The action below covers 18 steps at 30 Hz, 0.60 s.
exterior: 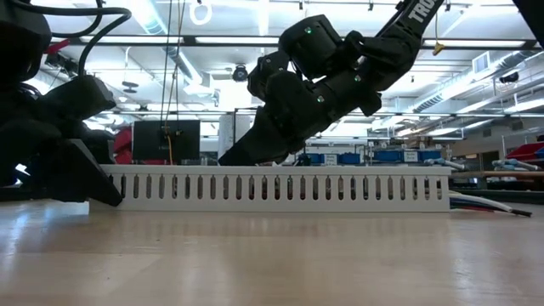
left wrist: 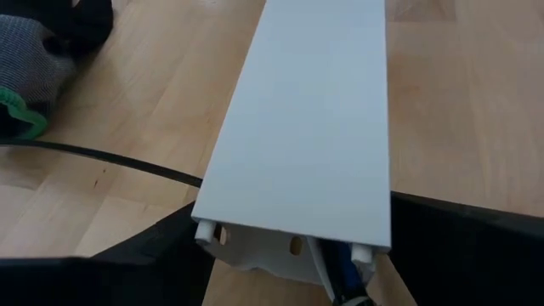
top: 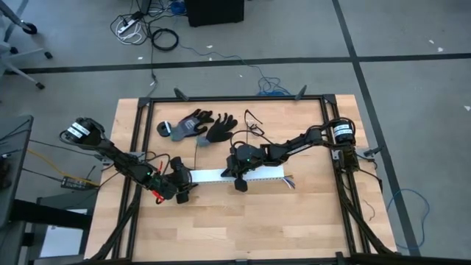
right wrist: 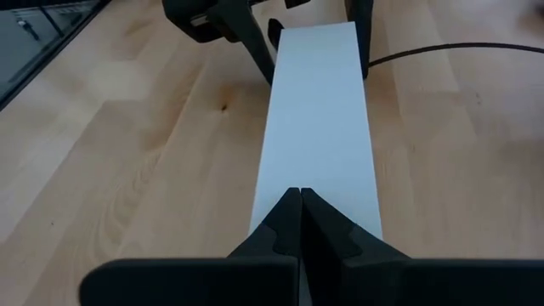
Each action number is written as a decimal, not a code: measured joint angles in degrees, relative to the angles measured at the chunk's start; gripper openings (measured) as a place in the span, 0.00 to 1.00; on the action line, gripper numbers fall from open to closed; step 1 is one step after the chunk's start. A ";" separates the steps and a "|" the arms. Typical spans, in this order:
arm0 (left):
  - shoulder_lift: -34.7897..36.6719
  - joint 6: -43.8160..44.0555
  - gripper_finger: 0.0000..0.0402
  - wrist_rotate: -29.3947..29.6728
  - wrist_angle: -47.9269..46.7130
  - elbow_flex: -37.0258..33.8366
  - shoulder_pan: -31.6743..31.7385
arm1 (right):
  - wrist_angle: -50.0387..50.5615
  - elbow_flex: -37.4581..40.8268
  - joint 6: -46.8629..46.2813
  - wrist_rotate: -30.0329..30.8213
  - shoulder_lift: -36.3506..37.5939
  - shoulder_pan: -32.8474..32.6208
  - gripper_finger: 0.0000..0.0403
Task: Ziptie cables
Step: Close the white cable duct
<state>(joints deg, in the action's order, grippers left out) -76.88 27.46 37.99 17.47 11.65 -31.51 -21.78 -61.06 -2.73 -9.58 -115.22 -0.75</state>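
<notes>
While left jaws (right wrist: pixel 310 38) straddle the white duct's (top: pixel 254 176) end, right jaws (right wrist: pixel 300 223) rest closed, empty, atop it.

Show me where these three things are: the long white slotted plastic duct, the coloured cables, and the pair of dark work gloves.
Long white slotted plastic duct (exterior: pixel 280 189), low view: middle of its slotted side wall.
Coloured cables (exterior: pixel 489 204), low view: ends sticking out of the duct's end.
Dark work gloves (top: pixel 199 126), high view: between the grey and black glove.

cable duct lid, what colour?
Plain white lid; the slotted duct under it is white too. Clearest in the right wrist view.
</notes>
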 joint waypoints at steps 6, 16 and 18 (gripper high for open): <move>0.00 -0.04 0.71 -0.06 -0.20 0.01 0.00 | -1.85 0.17 0.36 -0.28 0.73 -0.26 0.00; 0.02 -0.13 0.71 -0.76 -0.74 0.03 0.00 | -2.39 0.15 0.93 1.22 5.55 -1.87 0.00; 0.02 -0.05 0.71 -0.76 -0.92 0.03 0.00 | -1.52 0.15 0.93 1.21 6.65 -2.03 0.00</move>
<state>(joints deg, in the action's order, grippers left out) -76.86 27.42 37.23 16.56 11.68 -31.51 -23.30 -60.90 -1.80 -8.37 -108.56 -2.78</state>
